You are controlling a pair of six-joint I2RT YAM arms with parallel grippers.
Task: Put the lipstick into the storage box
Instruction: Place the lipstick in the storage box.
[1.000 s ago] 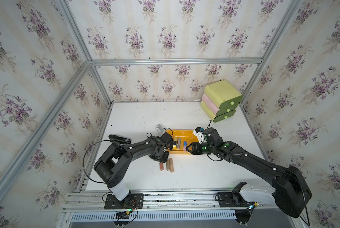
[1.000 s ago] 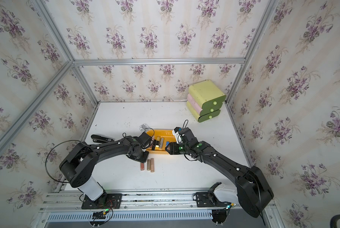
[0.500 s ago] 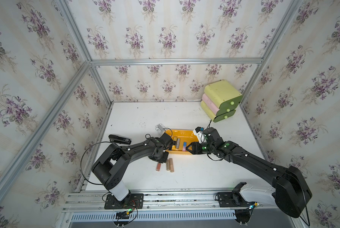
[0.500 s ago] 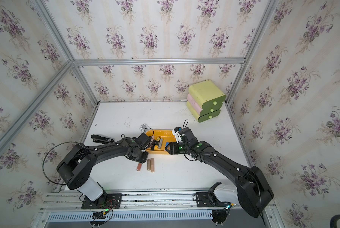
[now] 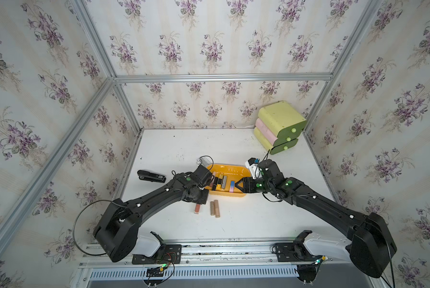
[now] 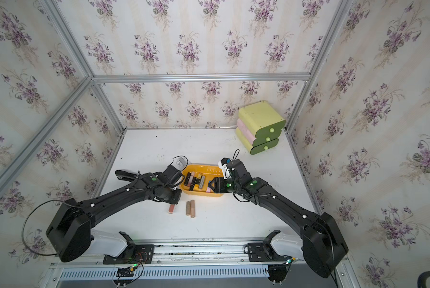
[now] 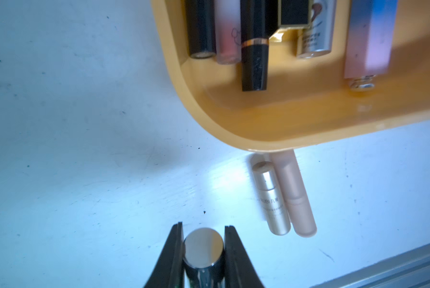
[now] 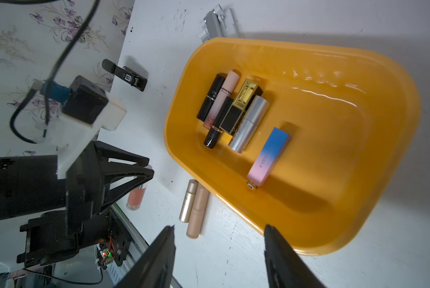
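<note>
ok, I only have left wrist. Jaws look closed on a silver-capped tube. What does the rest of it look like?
Observer: In the right wrist view, the tube in the left gripper has a clear body with coral fill. It appears to be held above the table.
Operator: And the other arm?
Observer: The right gripper is open and empty, at the storage box's right end.
Operator: Anything loose outside my frame?
Observer: A black stapler-like item lies left of the box, near the wall.

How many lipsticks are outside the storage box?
3: a coral tube in the left gripper, plus a gold tube and a beige tube side by side beside the storage box. An arm may hide more.
</note>
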